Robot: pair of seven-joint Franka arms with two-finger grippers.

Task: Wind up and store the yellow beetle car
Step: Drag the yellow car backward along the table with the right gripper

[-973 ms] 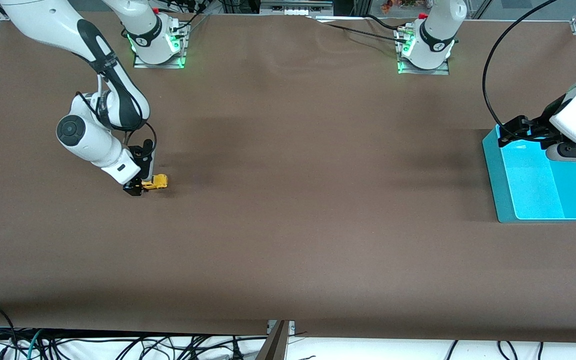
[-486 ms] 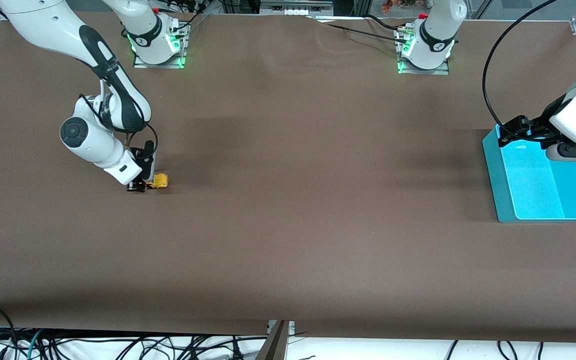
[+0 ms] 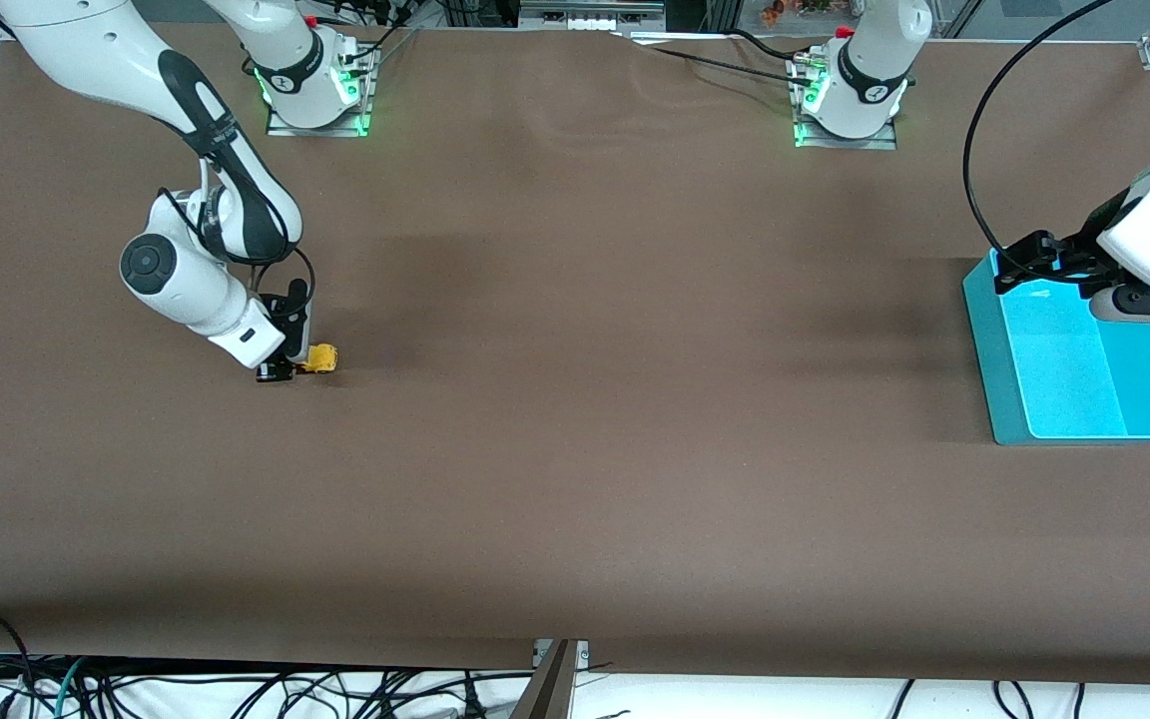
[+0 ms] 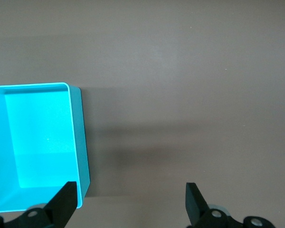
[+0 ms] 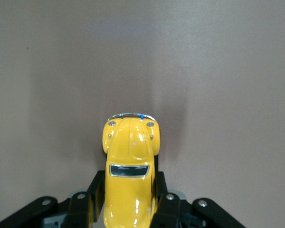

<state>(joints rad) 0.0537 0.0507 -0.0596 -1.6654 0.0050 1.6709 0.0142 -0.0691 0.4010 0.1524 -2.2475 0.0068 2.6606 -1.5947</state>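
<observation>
1. Brown matting covers the whole table [image 3: 575, 449], with both arm bases along its upper edge in the front view.
2. Toward the right arm's end, the right gripper [image 3: 281, 371] is clamped on the sides of the yellow beetle car [image 3: 320, 359], which sits on the table.
3. Judging by that, the car is gripped; winding and storing appear still to come.
4. Toward the left arm's end, the cyan bin [image 3: 1009, 399] holds nothing.
5. Above the bin's edge nearest the bases, the left gripper [image 3: 1029, 262] waits, its fingers [image 4: 65, 199] spread wide.
</observation>
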